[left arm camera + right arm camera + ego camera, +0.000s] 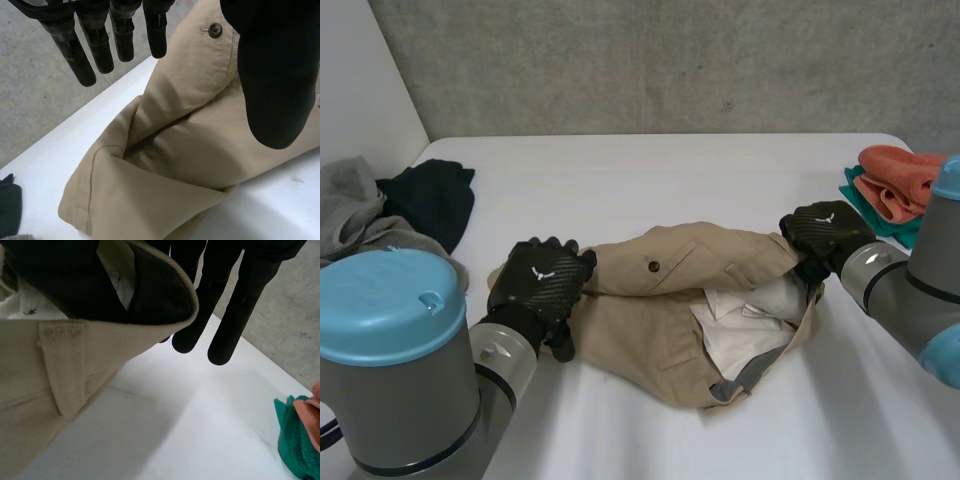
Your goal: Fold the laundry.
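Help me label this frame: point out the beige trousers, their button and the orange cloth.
beige trousers [640, 342], head view, on the flat lower layer of fabric.
button [215, 29], left wrist view, on the button's middle.
orange cloth [900, 178], head view, on its top fold.

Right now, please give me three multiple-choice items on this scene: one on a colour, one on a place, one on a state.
1. What colour are the trousers?
A) blue B) khaki C) red
2. Where does the orange towel lie?
A) on the green towel B) under the trousers C) on the floor
3. What is the right hand doing?
A) holding the orange towel B) raised, holding nothing C) pinching the trousers' waistband

Key: 1 B, the cloth is tan all over; 2 A, it is stacked on the green one; 3 C, the waistband sits between its thumb and fingers.
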